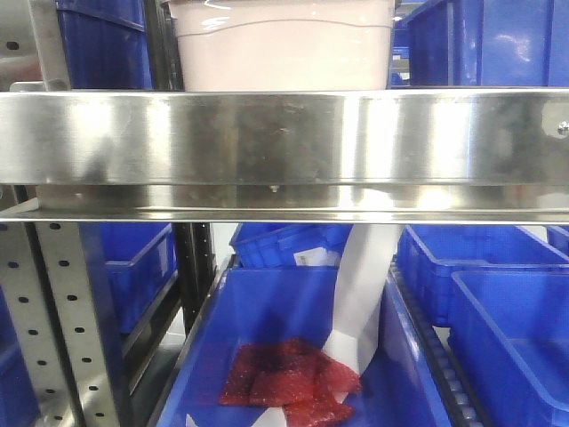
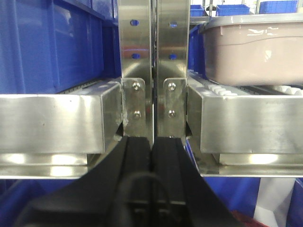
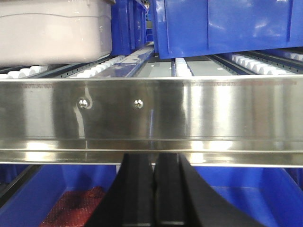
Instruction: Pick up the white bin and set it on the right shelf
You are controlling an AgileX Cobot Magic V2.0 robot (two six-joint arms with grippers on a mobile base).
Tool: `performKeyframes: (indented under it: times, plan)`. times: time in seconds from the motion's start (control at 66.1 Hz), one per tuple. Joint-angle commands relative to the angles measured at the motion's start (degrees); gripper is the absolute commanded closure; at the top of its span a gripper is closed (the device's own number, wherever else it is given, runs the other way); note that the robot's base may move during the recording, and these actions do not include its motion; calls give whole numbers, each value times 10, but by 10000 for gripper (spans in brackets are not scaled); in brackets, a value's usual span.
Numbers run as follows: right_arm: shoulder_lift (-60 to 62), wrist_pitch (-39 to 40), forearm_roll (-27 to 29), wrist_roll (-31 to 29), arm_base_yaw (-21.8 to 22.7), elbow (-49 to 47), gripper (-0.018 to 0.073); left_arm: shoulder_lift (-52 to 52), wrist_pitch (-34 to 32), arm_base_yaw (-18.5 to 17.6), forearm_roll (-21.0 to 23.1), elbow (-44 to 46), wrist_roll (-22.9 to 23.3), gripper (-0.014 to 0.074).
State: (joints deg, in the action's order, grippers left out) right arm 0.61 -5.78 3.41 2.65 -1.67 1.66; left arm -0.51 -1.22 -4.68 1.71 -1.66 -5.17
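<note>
The white bin [image 1: 281, 44] stands on the roller track of the right shelf [image 1: 284, 147], just behind the broad steel front rail. It shows at upper right in the left wrist view [image 2: 253, 49] and at upper left in the right wrist view [image 3: 54, 30]. My left gripper [image 2: 151, 139] is shut and empty, its black fingers pressed together just below the paired perforated uprights [image 2: 152, 71]. My right gripper [image 3: 154, 158] is shut too, holding nothing, directly under the shelf's front rail [image 3: 189, 111]. Neither gripper touches the bin.
Blue bins [image 1: 480, 40] stand beside the white bin on the same shelf [image 3: 222, 26] and on the left-hand rack [image 2: 57, 45]. Below the rail, a blue bin [image 1: 293, 311] holds red mesh bags [image 1: 289, 374] and a white paper strip [image 1: 360, 302]. More blue bins [image 1: 511, 329] lie lower right.
</note>
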Motion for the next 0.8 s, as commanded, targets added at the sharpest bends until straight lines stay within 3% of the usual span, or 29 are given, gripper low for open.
performKeyframes:
  times: [0.0, 0.227, 0.409, 0.787]
  plan:
    - [10, 48, -6, -2, -1, 0, 503, -7, -40, -4, 16, 1, 7, 713]
    - [10, 48, -6, -2, -1, 0, 503, -7, 17, -4, 28, 1, 7, 712]
    - [10, 48, -6, -2, -1, 0, 503, -7, -31, -4, 20, 1, 7, 712]
    - [10, 48, -6, -2, -1, 0, 503, -7, -16, -4, 20, 1, 7, 712]
